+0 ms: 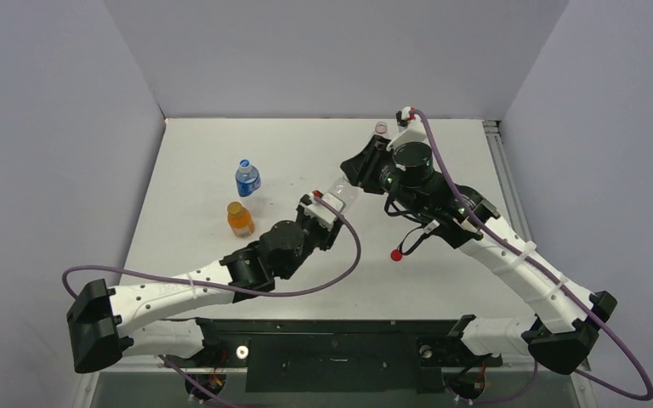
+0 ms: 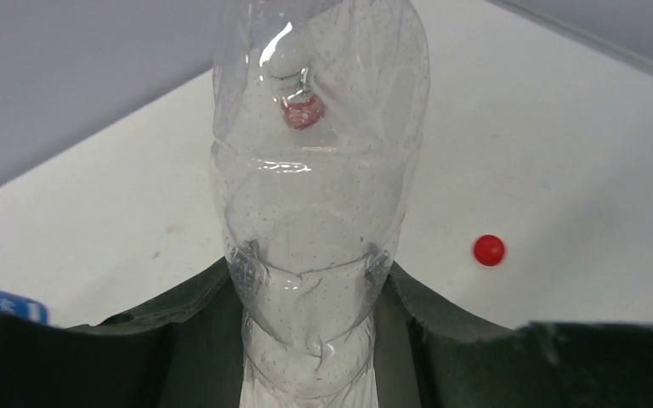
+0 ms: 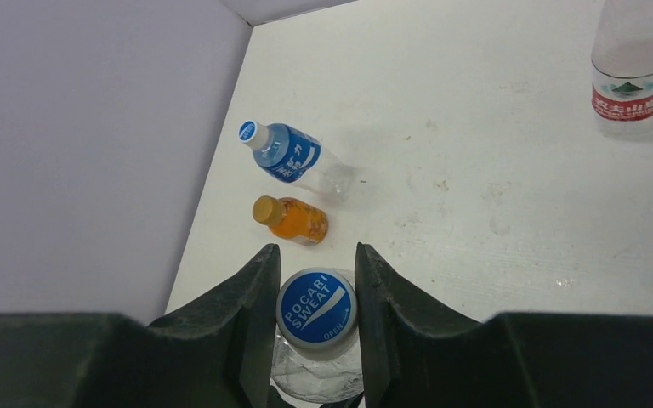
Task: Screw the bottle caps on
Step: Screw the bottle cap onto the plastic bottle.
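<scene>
left gripper (image 2: 310, 340) grips the clear bottle (image 2: 319, 212), right gripper (image 3: 315, 276) clamps the blue-and-white cap (image 3: 316, 310) between its fingers; next, probably twisting it tight.

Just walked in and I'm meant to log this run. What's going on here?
The left gripper holds a clear bottle, while the right gripper is shut on the blue-and-white cap at that bottle's neck. A blue-labelled bottle and an orange bottle stand on the table with caps on. A red cap lies loose on the table.
</scene>
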You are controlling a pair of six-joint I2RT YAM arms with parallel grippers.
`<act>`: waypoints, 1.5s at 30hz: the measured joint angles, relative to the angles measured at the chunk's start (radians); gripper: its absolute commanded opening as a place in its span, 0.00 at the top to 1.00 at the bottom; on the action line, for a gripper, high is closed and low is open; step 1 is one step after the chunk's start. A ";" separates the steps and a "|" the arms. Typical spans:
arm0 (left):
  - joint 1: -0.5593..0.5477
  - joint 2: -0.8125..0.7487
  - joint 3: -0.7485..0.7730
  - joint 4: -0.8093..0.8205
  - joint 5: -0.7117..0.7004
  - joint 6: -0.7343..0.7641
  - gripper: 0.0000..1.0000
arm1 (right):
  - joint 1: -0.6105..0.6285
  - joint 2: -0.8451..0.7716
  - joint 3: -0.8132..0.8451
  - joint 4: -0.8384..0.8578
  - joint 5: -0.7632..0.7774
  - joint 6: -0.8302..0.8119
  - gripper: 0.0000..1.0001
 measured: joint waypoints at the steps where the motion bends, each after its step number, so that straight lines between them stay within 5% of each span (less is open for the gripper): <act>1: -0.021 0.018 0.000 0.017 -0.067 0.043 1.00 | 0.002 0.006 0.000 -0.008 0.017 0.011 1.00; 7: -0.108 0.130 0.000 0.166 -0.378 0.282 1.00 | 0.006 0.034 0.000 -0.025 0.090 0.061 1.00; 8: -0.114 0.143 0.000 0.187 -0.409 0.312 1.00 | 0.006 0.037 0.000 -0.025 0.097 0.069 0.93; 9: -0.120 0.152 -0.001 0.206 -0.433 0.338 1.00 | 0.006 0.039 0.001 -0.025 0.100 0.071 0.71; 12: -0.121 0.154 -0.003 0.224 -0.445 0.379 1.00 | 0.006 0.046 0.018 -0.039 0.102 0.071 0.35; 14: -0.107 0.141 -0.003 0.215 -0.391 0.377 1.00 | 0.005 0.047 0.029 -0.062 0.069 0.074 0.30; 27: 0.130 -0.097 -0.138 0.117 0.240 0.182 1.00 | -0.065 0.026 0.167 -0.243 -0.164 -0.098 0.34; 34: 0.136 -0.100 -0.146 0.110 0.342 0.148 1.00 | -0.011 0.016 0.195 -0.306 -0.175 -0.130 0.49; 45: 0.136 -0.116 -0.154 0.109 0.364 0.136 1.00 | 0.014 0.047 0.199 -0.337 -0.182 -0.140 0.53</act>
